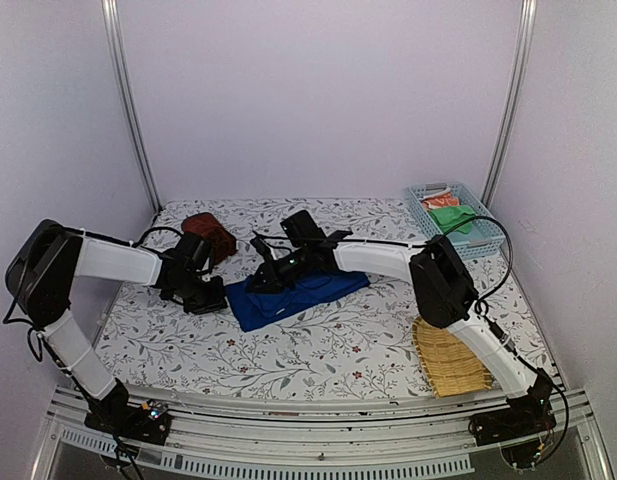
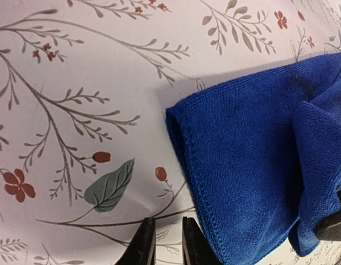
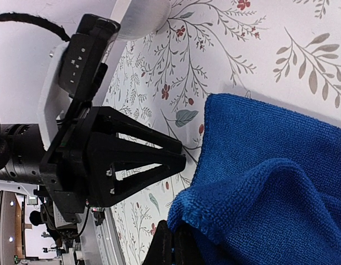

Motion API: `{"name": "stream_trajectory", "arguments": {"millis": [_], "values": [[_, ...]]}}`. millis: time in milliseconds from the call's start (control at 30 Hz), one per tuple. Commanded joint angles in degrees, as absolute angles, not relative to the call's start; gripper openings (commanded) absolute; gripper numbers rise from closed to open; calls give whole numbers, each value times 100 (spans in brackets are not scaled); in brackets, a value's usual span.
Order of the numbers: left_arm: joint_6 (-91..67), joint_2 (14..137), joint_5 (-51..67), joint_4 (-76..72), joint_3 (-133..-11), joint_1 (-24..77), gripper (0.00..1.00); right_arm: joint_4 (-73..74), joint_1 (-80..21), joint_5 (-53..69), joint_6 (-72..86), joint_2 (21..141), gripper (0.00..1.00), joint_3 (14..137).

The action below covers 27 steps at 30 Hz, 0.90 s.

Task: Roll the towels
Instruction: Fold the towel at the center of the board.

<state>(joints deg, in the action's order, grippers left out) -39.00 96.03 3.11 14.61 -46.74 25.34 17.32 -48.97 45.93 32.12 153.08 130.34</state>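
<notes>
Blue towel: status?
Right gripper shut on blue towel, fold lifted. Left gripper slightly open, empty, beside its edge. Brown towel bundled, far left. Nothing blocking.

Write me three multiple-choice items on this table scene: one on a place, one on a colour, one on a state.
1. Where is the reddish-brown towel? A in the basket; B on the woven mat; C near the table's far-left corner.
2. What colour is the towel mid-table? A blue; B green; C orange-red.
3. How is the right gripper? A wide open; B shut on a towel fold; C out of view.
Key: C, it sits bundled there; A, the blue towel is at the right of the left wrist view; B, its fingers pinch a raised fold.
</notes>
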Motion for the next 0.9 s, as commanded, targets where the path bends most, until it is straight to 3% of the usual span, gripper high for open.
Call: {"name": "stream_trajectory", "arguments": {"millis": [0,667,800,867], "values": [[-3899,10020,497,2127,-4300,2680,20,1431,-5017,4586,3297,15482,1,13175],[-3885,10117,497,2074,-4180,2683,20,704,-5186,4542,3676,15650,1,13177],[-4062,9892,313,2168,-4081,2681,20,416,-5246,4523,3721,15686,6,13190],[-4154,9701,261,2222,-4018,2681,19,322,-5261,4570,3735,15688,20,13197]]}}
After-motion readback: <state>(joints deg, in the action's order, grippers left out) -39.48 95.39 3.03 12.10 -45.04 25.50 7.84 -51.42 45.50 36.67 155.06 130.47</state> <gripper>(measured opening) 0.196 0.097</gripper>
